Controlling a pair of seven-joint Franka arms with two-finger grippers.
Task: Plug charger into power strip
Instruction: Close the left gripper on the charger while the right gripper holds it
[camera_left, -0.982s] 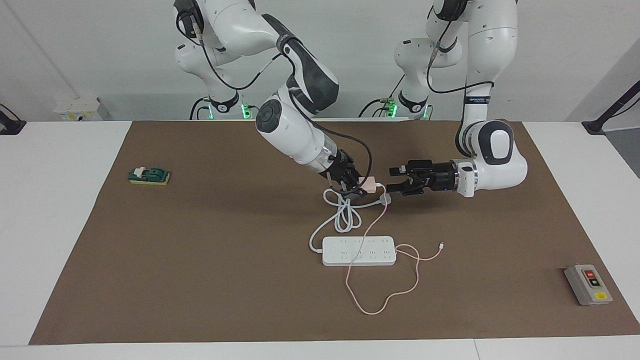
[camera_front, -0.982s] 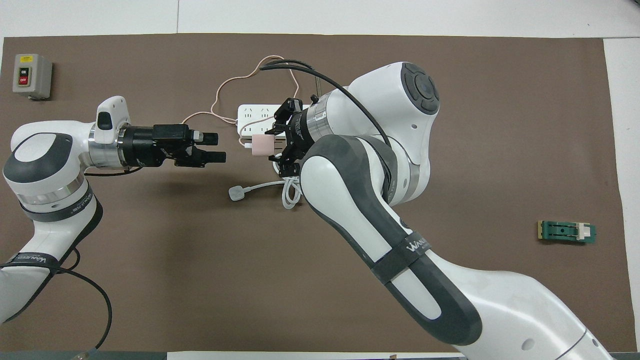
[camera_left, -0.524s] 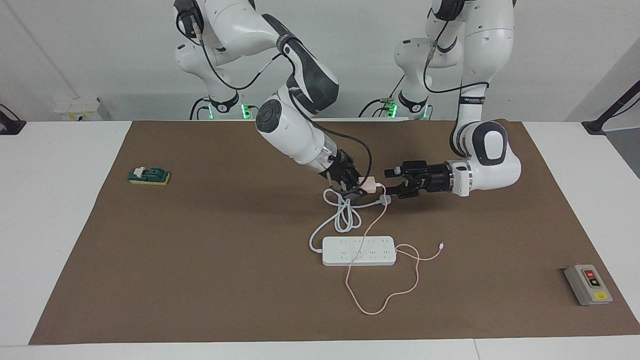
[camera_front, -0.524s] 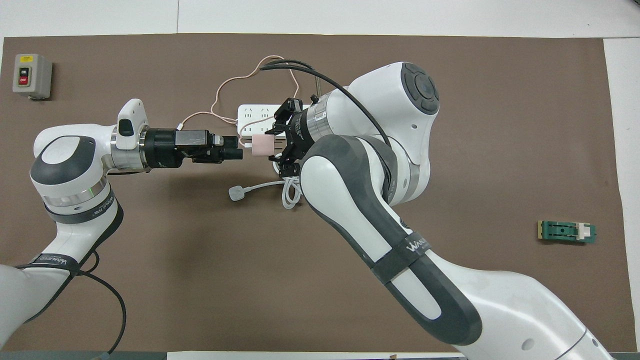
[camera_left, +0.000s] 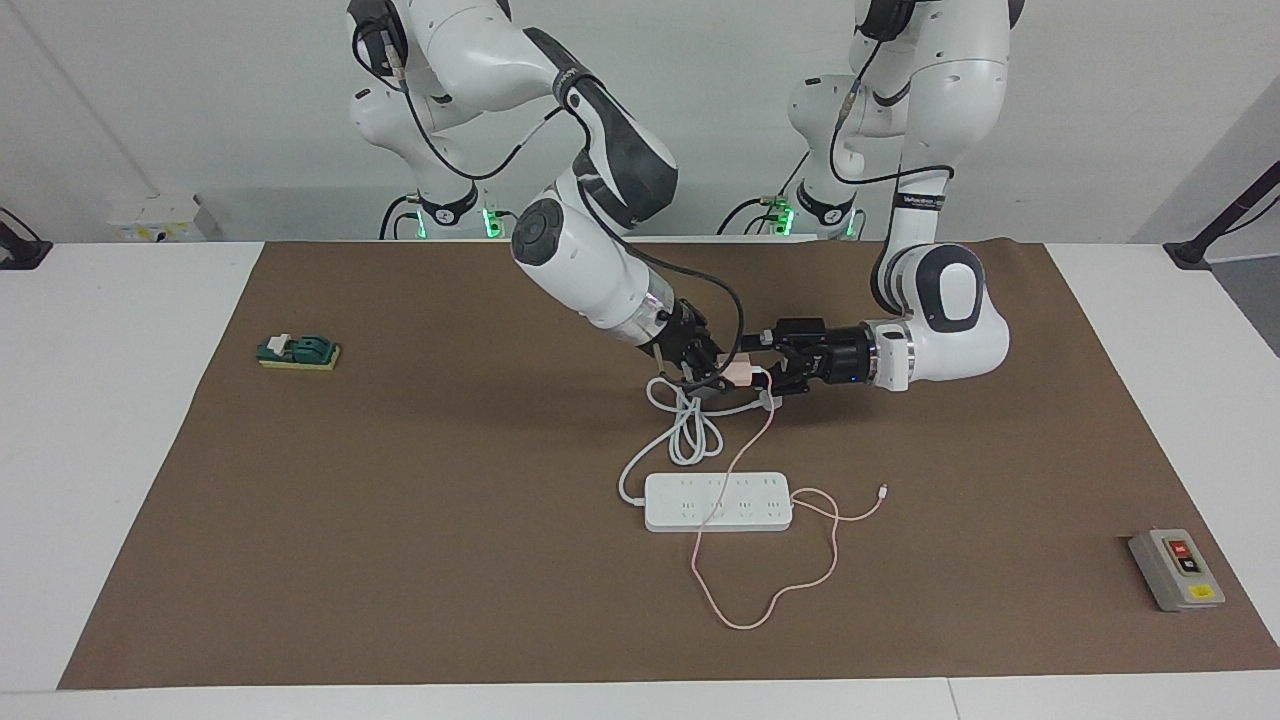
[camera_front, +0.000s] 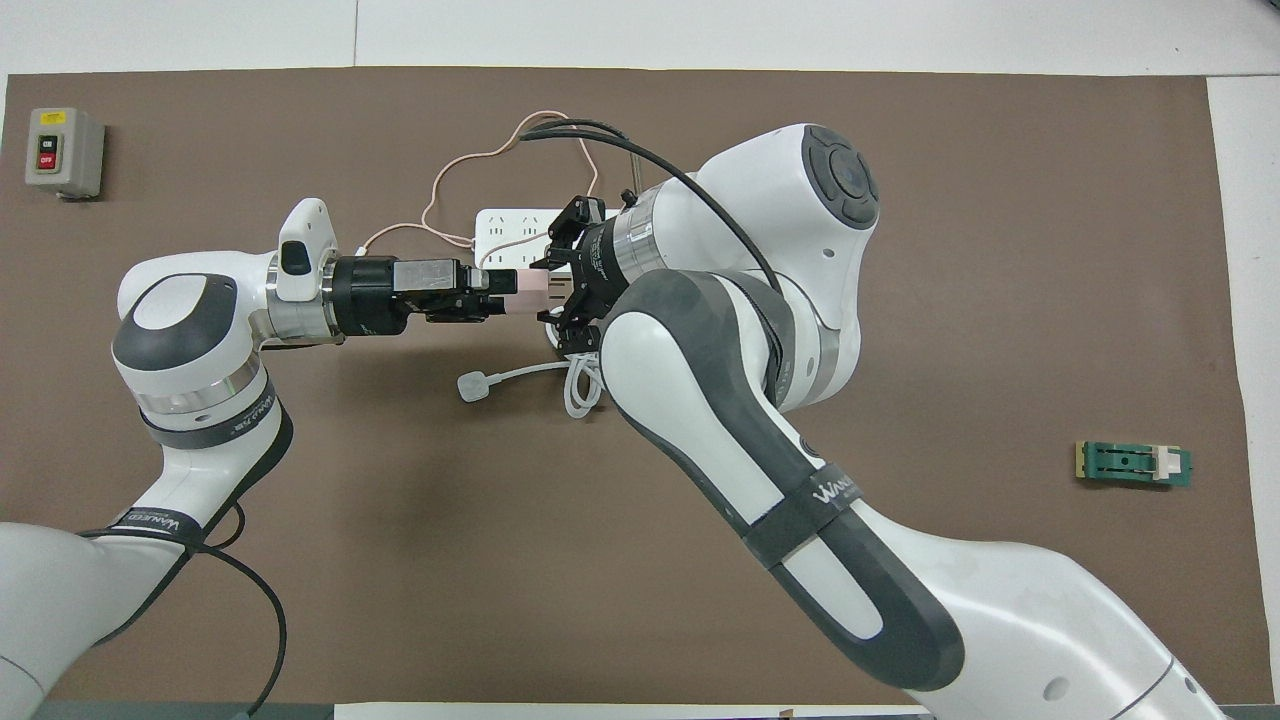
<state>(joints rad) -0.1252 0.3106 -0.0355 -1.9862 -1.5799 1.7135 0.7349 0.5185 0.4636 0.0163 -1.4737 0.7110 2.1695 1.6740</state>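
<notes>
A white table (camera_left: 110, 450) has a big brown mat (camera_left: 400, 520) on it. On the mat, under the right gripper (camera_left: 722, 375), lies a white power strip (camera_left: 717, 502). A grey button box (camera_left: 1176, 569) and a green block (camera_left: 298, 351) lie well apart from it.

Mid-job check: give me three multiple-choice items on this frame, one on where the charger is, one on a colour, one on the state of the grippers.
1. Where is the charger?
A. Plugged into the power strip
B. Held up between the two grippers
C. Lying beside the button box

2. What colour is the charger's cable?
A. Pink
B. Black
C. Green

3. How do the grippers stand?
A. Both open
B. Left shut, right open
C. Right shut on the charger, left open around it

Answers:
1 B: the pink cube sits in the air at the right gripper, with the left gripper up against it; the power strip has nothing plugged in.
2 A: the thin cable looping across the strip is pale pink.
3 C: the right fingertips clamp the cube, the left ones stand apart.
</notes>
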